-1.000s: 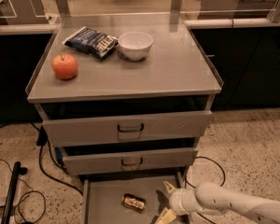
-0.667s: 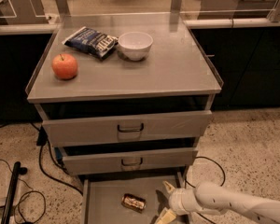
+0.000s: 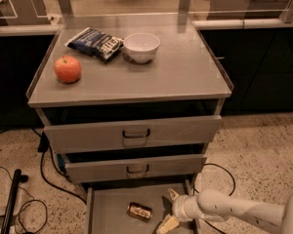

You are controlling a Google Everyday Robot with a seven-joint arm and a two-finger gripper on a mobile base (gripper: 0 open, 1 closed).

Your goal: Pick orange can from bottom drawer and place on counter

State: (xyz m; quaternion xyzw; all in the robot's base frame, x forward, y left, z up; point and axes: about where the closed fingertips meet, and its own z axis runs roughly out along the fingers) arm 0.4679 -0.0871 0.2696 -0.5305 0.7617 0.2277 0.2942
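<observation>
An apple [image 3: 67,68], a dark snack bag [image 3: 94,43] and a white bowl [image 3: 141,47] are sitting on the counter [image 3: 180,74], while the orange can [image 3: 139,211] is lying in the pulled-out bottom drawer [image 3: 105,213] and, just right of it, the gripper [image 3: 169,209] is hanging with fingers spread wide, gripping nothing.

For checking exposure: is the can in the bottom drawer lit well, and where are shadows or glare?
Camera view: the orange can is dimly lit in the bottom drawer, with glints; the open hand right of it looks brighter; the counter shows sheen; deep shadow lies under its edge.
</observation>
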